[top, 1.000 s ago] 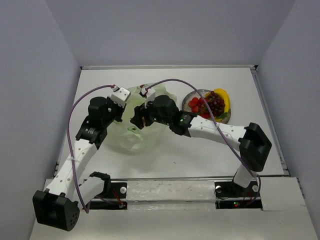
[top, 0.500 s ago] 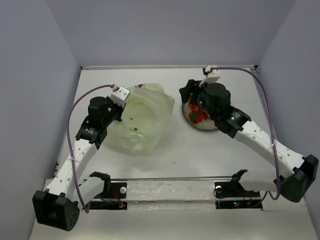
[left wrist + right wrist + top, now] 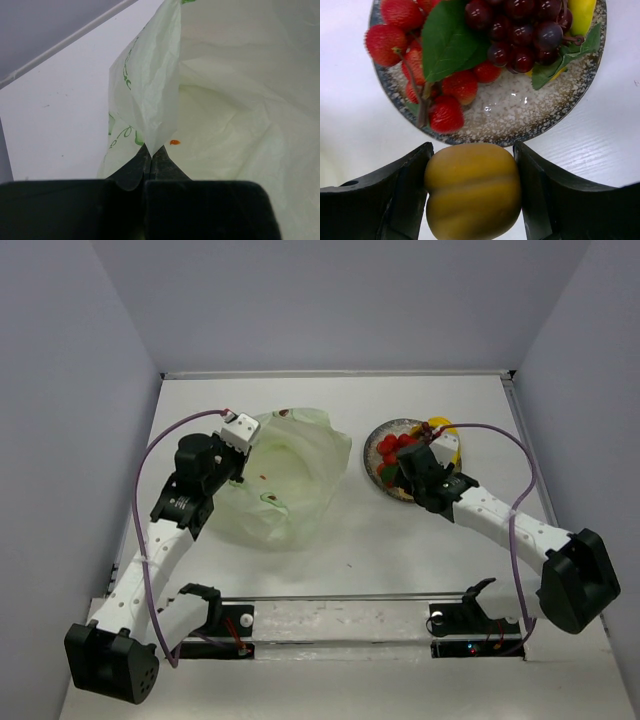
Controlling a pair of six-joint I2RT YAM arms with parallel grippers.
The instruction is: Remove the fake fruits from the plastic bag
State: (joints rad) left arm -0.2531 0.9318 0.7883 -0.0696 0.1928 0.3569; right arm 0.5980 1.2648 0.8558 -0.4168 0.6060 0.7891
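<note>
The pale green plastic bag (image 3: pixel 285 485) lies open at centre left. My left gripper (image 3: pixel 243 443) is shut on its rim; in the left wrist view the jaws (image 3: pixel 151 156) pinch a fold of the bag (image 3: pixel 235 100), and no fruit shows inside. My right gripper (image 3: pixel 405 478) is shut on the yellow-orange round fruit (image 3: pixel 472 192), held just above the near edge of the grey speckled plate (image 3: pixel 520 117). On the plate lie the red berry cluster (image 3: pixel 445 90), the purple grape bunch (image 3: pixel 520 30) and the banana (image 3: pixel 580 12).
The plate (image 3: pixel 378 432) sits right of the bag with a narrow strip of table between them. White walls close the table at the back and both sides. The right arm crosses the plate's near right side.
My right gripper left the bag, swung across over the plate, then drew back to the plate's near edge with the yellow-orange fruit in it. My left gripper has kept its hold on the bag.
</note>
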